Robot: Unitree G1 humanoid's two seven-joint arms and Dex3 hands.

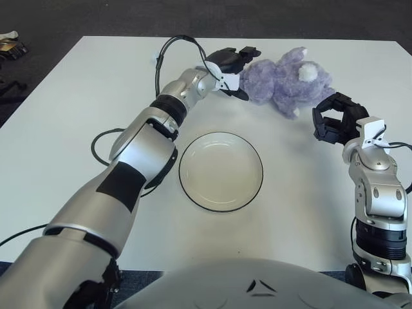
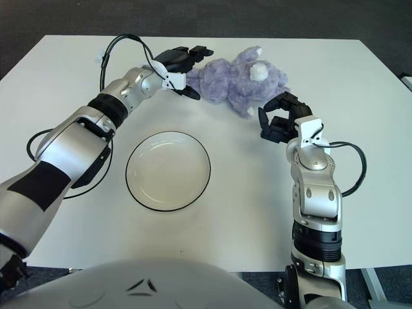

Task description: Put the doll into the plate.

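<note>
the doll (image 1: 286,80), a purple plush, is seen lying face down on the white table (image 1: 77,129) at about 1 o'clock from the plate (image 1: 221,172), well apart from it, and the plate is seen to hold nothing. the left hand (image 1: 235,66) is placed at the doll's 9 o'clock end, its dark fingers spread, one set above the plush and one below, so the soft end is bracketed but no closed grip is shown. the right hand (image 1: 336,118) is held near the doll's 4 o'clock side, fingers curled on nothing, with a gap seen between it and the plush.

the step in hand is judged to be the grasp. it would be done well if the fingers were pushed deeper over the plush before being closed, so that a full fold of stuffing is taken and not only loose fur. because the toy is limp, sag should be expected on the lift, so it should be raised well clear of the plate's dark rim before being carried toward 7 o'clock. release should be made low over the plate's centre, so that no limb is left draped over the edge.
</note>
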